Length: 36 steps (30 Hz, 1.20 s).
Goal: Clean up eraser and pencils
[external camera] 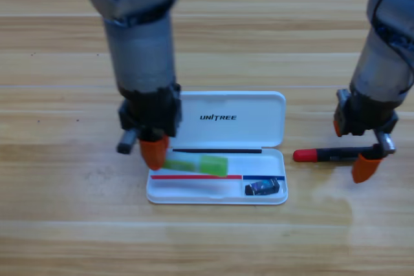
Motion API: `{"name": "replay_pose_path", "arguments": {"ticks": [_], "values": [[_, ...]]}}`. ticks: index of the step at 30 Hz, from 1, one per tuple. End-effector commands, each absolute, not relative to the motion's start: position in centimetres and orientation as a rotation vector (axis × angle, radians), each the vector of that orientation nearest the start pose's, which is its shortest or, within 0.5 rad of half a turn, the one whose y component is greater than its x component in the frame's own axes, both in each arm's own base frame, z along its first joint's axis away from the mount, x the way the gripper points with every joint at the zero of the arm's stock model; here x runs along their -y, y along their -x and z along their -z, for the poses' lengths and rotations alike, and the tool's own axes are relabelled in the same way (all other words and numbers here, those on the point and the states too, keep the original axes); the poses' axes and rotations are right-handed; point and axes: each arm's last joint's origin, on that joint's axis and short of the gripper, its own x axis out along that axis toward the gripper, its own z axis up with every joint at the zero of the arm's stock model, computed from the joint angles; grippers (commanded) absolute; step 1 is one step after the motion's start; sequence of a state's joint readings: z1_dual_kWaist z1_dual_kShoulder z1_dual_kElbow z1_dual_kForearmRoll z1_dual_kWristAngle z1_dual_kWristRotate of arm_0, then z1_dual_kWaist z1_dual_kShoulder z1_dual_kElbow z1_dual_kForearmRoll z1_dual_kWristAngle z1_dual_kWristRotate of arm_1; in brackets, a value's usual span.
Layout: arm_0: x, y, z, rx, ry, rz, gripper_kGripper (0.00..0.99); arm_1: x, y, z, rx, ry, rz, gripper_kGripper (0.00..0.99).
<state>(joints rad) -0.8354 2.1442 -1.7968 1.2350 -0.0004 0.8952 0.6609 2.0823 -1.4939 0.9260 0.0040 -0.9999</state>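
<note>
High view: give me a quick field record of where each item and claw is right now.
case: white case open on the table
eraser: eraser in the case's lower right compartment
highlighter: green highlighter above the case, held in the left claw
marker: red-capped marker on the table right of the case, at the right claw
</note>
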Motion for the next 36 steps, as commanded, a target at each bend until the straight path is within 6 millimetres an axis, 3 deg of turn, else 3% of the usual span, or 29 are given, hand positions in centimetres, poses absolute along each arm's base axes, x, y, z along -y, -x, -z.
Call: {"name": "replay_pose_path", "arguments": {"ticks": [1,3,7,9,12,20,26,31,36], "values": [[33.2,-28.0,-22.0,-1.202,-1.34,1.356,0.0,-24.6,-33.4,-17.2,-1.166,1.267,-1.277,0.9],[33.5,-28.1,-21.6,-1.207,-1.34,1.356,0.0,-24.8,-33.8,-16.7,-1.162,1.272,-1.283,0.887],[33.7,-28.3,-21.1,-1.215,-1.338,1.351,0.0,-25.0,-34.5,-15.7,-1.161,1.283,-1.284,0.746],[33.8,-28.4,-20.9,-1.222,-1.334,1.347,0.0,-25.0,-34.7,-15.3,-1.165,1.294,-1.29,0.528],[33.9,-28.5,-20.5,-1.232,-1.329,1.34,0.0,-24.8,-34.6,-15.1,-1.173,1.301,-1.301,0.008],[33.9,-28.5,-19.8,-1.242,-1.329,1.337,0.0,-24.4,-34.8,-15.5,-1.186,1.334,-1.258,0.0],[33.8,-28.5,-19.8,-1.246,-1.327,1.327,0.0,-23.4,-33.5,-19.7,-1.166,1.339,-1.221,0.0],[33.6,-28.5,-19.7,-1.255,-1.329,1.324,0.0,-22.8,-31.2,-23.7,-1.117,1.321,-1.24,0.0],[33.2,-28.8,-19.4,-1.275,-1.316,1.311,0.0,-22.7,-29.9,-25.5,-1.077,1.308,-1.244,0.0]]}}
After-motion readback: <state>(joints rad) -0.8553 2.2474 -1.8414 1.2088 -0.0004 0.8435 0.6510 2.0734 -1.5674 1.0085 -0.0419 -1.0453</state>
